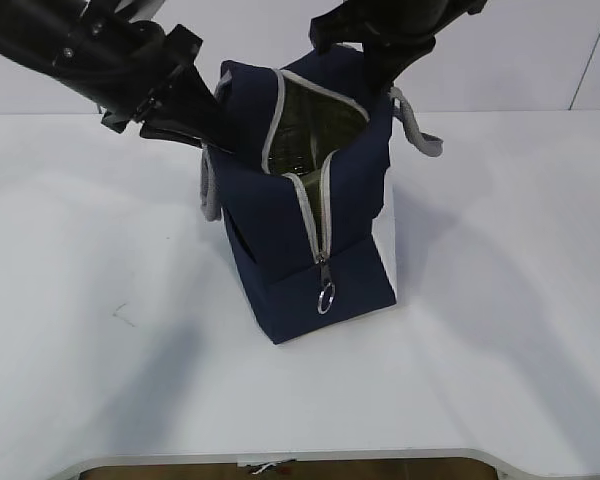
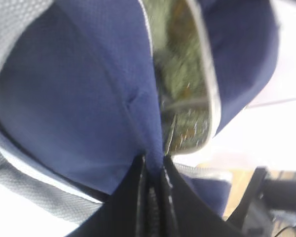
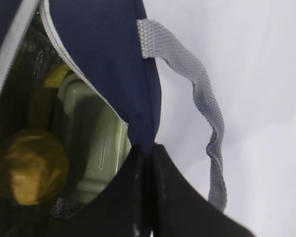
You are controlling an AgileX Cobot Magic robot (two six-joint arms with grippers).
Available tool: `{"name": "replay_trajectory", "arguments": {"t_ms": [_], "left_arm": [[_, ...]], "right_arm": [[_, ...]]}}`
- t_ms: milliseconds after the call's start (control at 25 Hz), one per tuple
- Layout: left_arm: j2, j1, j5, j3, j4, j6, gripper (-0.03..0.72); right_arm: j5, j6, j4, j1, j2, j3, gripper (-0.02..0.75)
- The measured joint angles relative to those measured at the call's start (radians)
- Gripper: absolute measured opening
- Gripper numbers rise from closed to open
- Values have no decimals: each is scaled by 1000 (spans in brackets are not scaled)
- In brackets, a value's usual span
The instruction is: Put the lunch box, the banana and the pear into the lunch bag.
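The navy lunch bag [image 1: 300, 215] stands on the white table, its grey zipper open at the top. My left gripper [image 1: 212, 135] is shut on the bag's left rim fabric [image 2: 153, 148]. My right gripper [image 1: 385, 75] is shut on the bag's right rim fabric [image 3: 147, 140]. In the right wrist view the bag's inside shows the pale green lunch box [image 3: 96, 143], the orange-yellow pear [image 3: 34, 165] beside it, and a bit of the yellow banana [image 3: 56, 76] behind. All three lie inside the bag.
A grey strap handle [image 1: 418, 128] hangs over the bag's right side and shows in the right wrist view [image 3: 207, 113]; another [image 1: 209, 190] hangs on the left. A metal ring pull [image 1: 326, 297] dangles at the front. The table's front edge [image 1: 280, 458] is near.
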Motion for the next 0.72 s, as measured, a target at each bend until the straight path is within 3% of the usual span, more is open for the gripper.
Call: {"name": "replay_trajectory", "arguments": {"t_ms": [360, 440, 600, 720], "left_arm": [[0, 0, 5, -4, 34, 2, 27], [0, 0, -3, -4, 10, 2, 94], [0, 0, -5, -4, -46, 2, 291], [0, 0, 25, -15, -63, 2, 368]], "right_arm": [[0, 20, -3, 0, 0, 0, 40], [-2, 22, -5, 0, 0, 0, 115], [-8, 22, -15, 0, -4, 0, 382], [-8, 24, -15, 0, -23, 0, 463]]}}
